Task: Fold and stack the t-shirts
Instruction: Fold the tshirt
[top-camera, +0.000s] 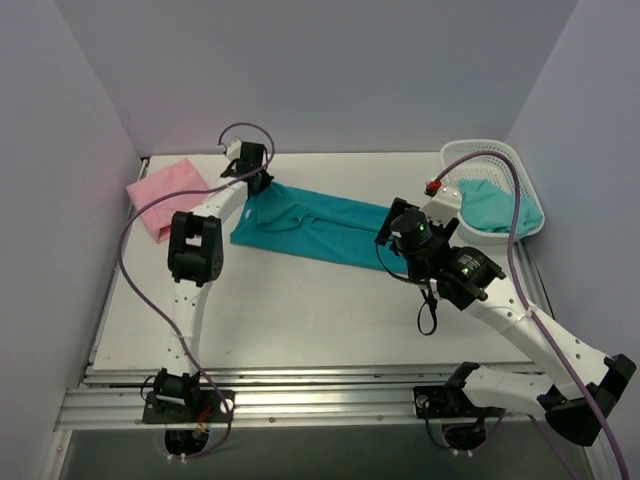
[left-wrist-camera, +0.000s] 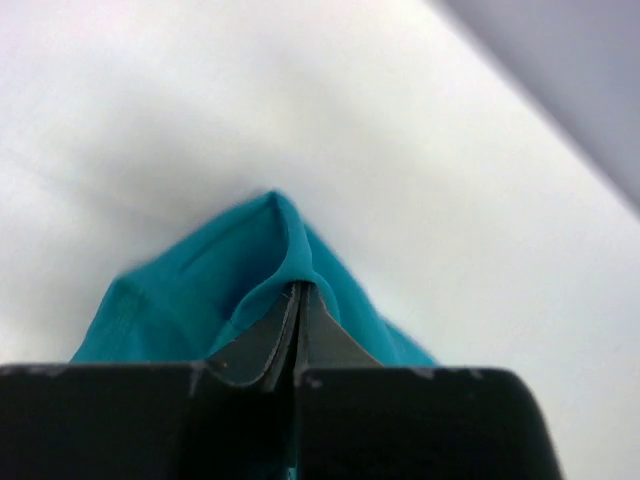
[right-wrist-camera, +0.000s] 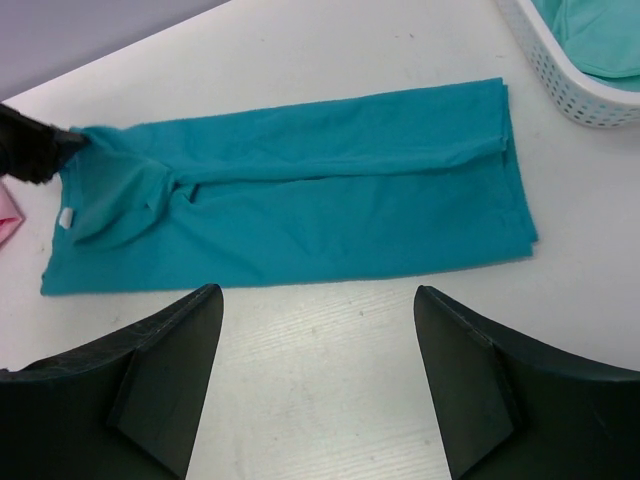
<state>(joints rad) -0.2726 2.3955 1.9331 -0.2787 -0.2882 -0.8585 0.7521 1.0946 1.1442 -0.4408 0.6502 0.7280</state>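
Observation:
A teal t-shirt (top-camera: 310, 226) lies folded lengthwise into a long strip across the middle of the table, also in the right wrist view (right-wrist-camera: 300, 190). My left gripper (top-camera: 262, 180) is shut on its far left corner; the left wrist view shows the cloth (left-wrist-camera: 200, 290) pinched between the closed fingers (left-wrist-camera: 298, 300). My right gripper (top-camera: 392, 232) hovers open and empty just above the strip's right end; its fingers (right-wrist-camera: 165, 350) frame bare table in front of the shirt. A folded pink t-shirt (top-camera: 165, 195) lies at the far left.
A white perforated basket (top-camera: 525, 215) at the far right holds a lighter teal garment (top-camera: 490, 208); its rim also shows in the right wrist view (right-wrist-camera: 570, 80). Purple cables loop over both arms. Walls close the table at the back and sides.

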